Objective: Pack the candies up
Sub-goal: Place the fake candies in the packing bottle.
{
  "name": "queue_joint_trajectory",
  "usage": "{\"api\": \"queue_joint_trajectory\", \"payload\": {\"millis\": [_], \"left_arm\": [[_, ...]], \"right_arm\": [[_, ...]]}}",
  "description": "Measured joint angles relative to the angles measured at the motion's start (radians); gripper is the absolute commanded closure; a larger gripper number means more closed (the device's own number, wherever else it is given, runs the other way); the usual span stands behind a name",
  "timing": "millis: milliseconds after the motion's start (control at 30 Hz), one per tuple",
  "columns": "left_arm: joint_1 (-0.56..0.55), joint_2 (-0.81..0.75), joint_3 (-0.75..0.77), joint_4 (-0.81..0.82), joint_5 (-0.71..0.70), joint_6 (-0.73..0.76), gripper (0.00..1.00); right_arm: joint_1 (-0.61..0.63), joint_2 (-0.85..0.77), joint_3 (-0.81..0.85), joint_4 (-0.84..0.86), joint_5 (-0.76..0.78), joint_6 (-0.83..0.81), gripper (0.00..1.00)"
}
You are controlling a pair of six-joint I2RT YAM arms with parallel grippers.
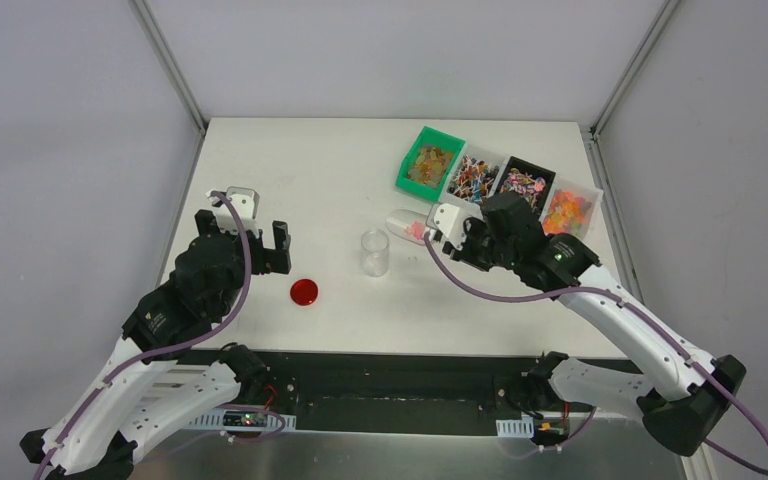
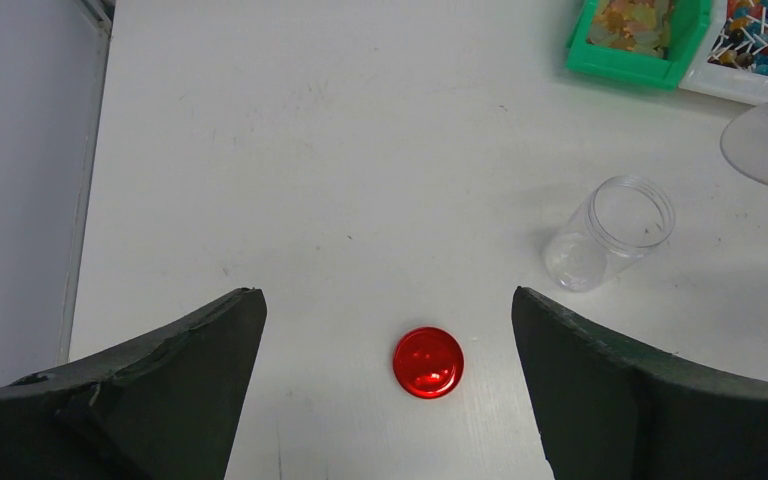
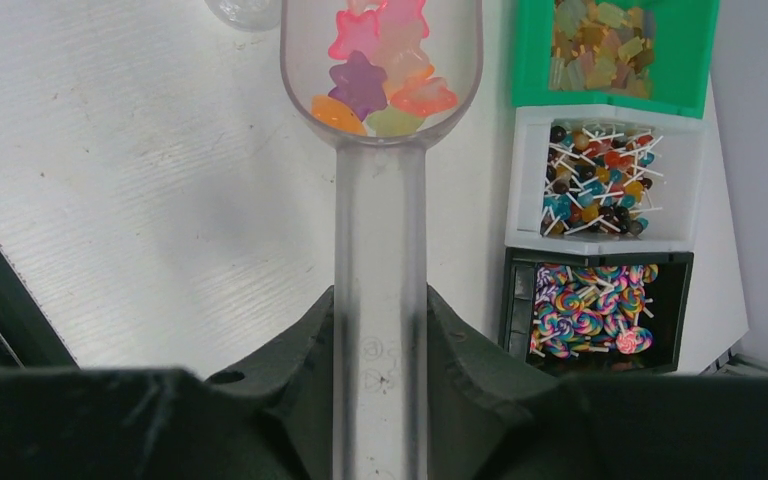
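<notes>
My right gripper [image 3: 380,300] is shut on the handle of a clear plastic scoop [image 3: 380,230]. Its bowl holds several star-shaped candies [image 3: 380,75] in pink, purple, orange and pale green. In the top view the scoop [image 1: 407,226] hovers just right of an upright, open clear jar [image 1: 374,252] that looks empty. My left gripper [image 2: 388,300] stands wide open above the table with nothing between its fingers. A flat red lid [image 2: 427,362] lies below and between its fingers, and the jar [image 2: 612,232] stands off to their right.
Four bins line the back right: a green bin [image 1: 430,160] of amber candies, a white bin [image 1: 475,177] of small lollipops, a black bin [image 1: 523,184] of swirl lollipops, and a clear bin [image 1: 570,210] of orange candies. A black rail [image 1: 390,365] runs along the table's near edge.
</notes>
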Motion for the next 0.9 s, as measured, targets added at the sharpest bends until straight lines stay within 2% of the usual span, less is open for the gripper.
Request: {"api": "queue_joint_trajectory", "payload": {"millis": [900], "left_arm": [[0.0,0.001,-0.001,0.0,-0.001,0.0,0.02]], "right_arm": [[0.113,0.198,0.151,-0.136,0.147,-0.168,1.0]]}}
